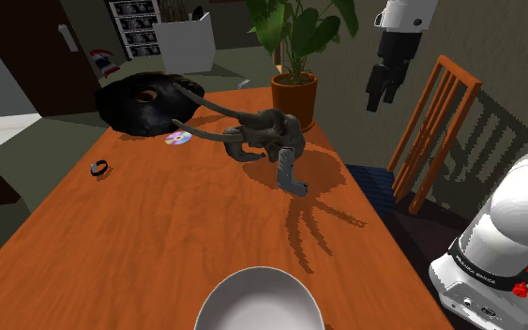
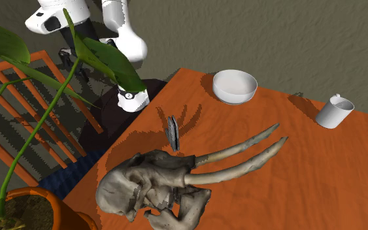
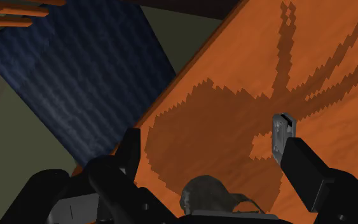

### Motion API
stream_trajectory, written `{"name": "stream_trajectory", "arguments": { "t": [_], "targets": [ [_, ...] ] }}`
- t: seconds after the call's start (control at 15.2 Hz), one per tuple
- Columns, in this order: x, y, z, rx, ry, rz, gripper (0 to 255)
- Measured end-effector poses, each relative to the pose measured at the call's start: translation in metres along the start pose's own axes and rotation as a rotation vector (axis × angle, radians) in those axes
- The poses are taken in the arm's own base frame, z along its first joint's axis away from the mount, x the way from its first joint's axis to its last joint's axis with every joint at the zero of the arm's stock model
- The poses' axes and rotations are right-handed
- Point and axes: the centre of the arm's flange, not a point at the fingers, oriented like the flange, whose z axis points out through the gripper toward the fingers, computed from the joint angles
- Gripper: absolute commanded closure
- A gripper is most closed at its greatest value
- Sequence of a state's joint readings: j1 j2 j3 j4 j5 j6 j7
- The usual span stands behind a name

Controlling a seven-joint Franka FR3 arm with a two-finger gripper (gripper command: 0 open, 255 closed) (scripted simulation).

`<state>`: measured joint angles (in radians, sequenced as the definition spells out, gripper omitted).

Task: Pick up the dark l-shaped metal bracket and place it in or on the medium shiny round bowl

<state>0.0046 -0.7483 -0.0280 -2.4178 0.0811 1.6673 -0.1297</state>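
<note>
The dark L-shaped bracket [image 1: 290,170] stands upright on the orange table, right beside the elephant skull [image 1: 264,134]; it also shows from the other side of the table [image 2: 173,131]. The round white bowl [image 1: 260,301] sits at the near table edge in the shoulder view, also seen across the table [image 2: 234,86]. My gripper [image 1: 378,97] hangs high above the chair, off the table's right side and well away from the bracket. In the wrist view the gripper [image 3: 212,141] is open and empty, with the bracket [image 3: 280,132] lying beyond its right fingertip.
A potted plant [image 1: 294,97] stands behind the skull, and a black mass [image 1: 149,101] lies at the table's far end. A disc [image 1: 178,139] and a small dark ring [image 1: 100,169] lie on the tabletop. An orange chair [image 1: 435,117] with a blue cushion [image 3: 88,83] flanks the table. A white mug [image 2: 334,111] stands near the bowl.
</note>
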Motion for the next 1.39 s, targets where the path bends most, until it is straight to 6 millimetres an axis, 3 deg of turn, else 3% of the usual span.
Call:
{"name": "stream_trajectory", "arguments": {
  "t": [0.2,0.46,0.99,1.39],
  "targets": [
    [0.006,-0.011,0.012,-0.006,-0.002,-0.01,0],
    [0.024,-0.046,0.043,-0.027,-0.008,-0.043,0],
    [0.06,-0.117,0.119,-0.07,-0.02,-0.112,0],
    [0.076,-0.173,0.178,-0.101,-0.028,-0.161,0]
  ]
}}
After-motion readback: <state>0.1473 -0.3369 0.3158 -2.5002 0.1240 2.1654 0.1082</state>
